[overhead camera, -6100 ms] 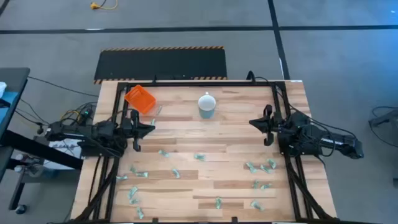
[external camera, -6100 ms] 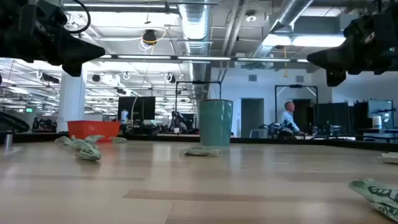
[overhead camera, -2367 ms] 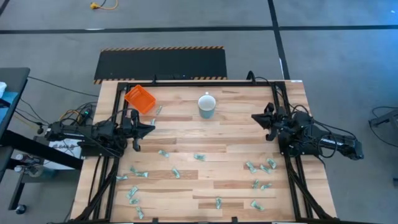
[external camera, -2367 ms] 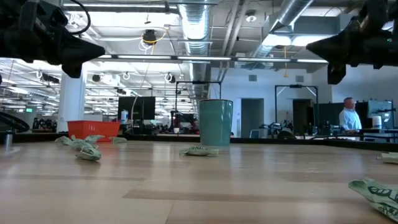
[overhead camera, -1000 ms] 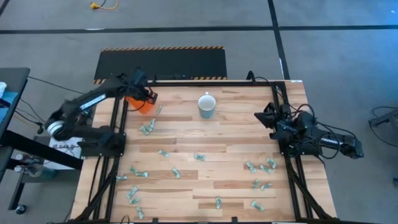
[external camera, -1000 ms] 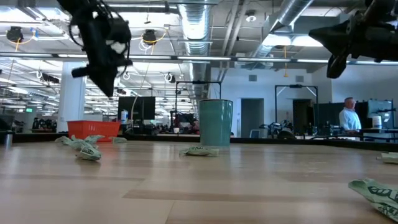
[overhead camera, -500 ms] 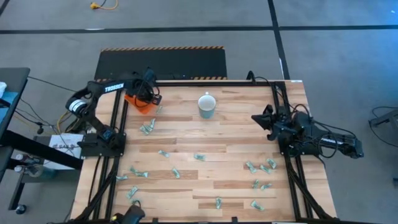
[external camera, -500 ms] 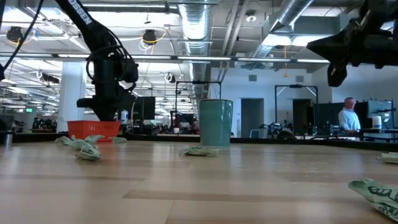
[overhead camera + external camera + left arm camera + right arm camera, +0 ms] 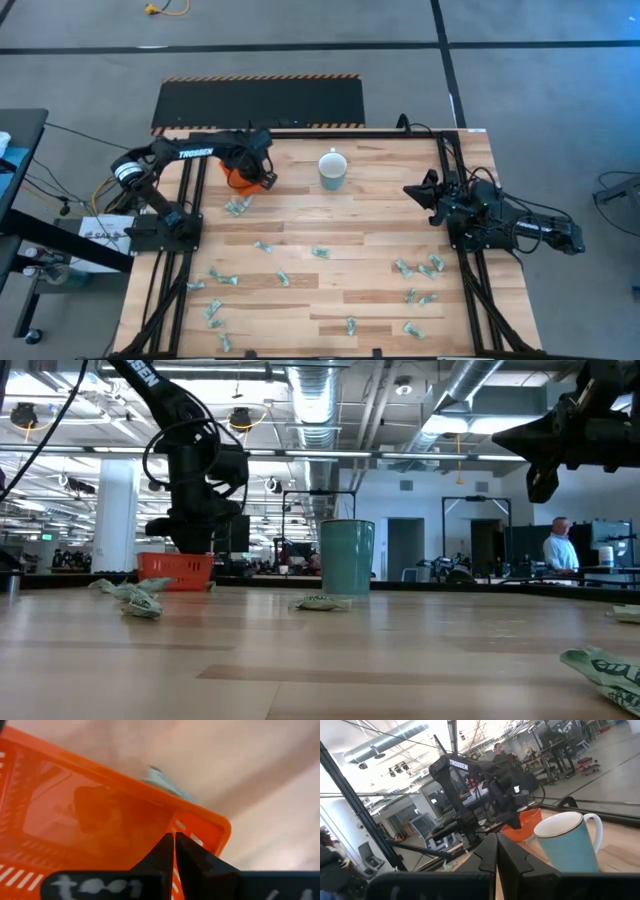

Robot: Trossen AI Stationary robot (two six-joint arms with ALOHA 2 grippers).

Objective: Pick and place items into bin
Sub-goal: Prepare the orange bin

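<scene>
The orange bin (image 9: 236, 179) rests on its base on the table (image 9: 360, 225), left of the pale blue mug (image 9: 333, 170). My left gripper (image 9: 262, 172) is down in the bin, shut; the left wrist view looks into the bin (image 9: 100, 820) from above. Several small green-and-white items (image 9: 318, 252) lie scattered over the near half of the table, one (image 9: 236, 207) just near of the bin, and another item (image 9: 165, 779) shows beyond the bin's far wall. My right gripper (image 9: 412, 192) hangs shut above the table's right side, touching nothing. My left gripper has its two fingers (image 9: 161, 851) closed inside the bin, against its side wall (image 9: 186, 834) near a corner, coming from above and pointing down. The wall does not pass between the fingers; their tips hide the contact itself. The bin (image 9: 176, 568) stays level with its base on the table.
The mug (image 9: 347, 556) stands upright just right of the bin. Dark frame rails run along the table's left and right edges (image 9: 462, 250). Bare wood lies between the mug and my right gripper. A person (image 9: 560, 550) stands in the room behind.
My left arm has swung from the table's left side to the bin and come down lower. The bin has slid with it along the table, to the right and a little toward the near edge, staying flat. The right arm has barely moved.
</scene>
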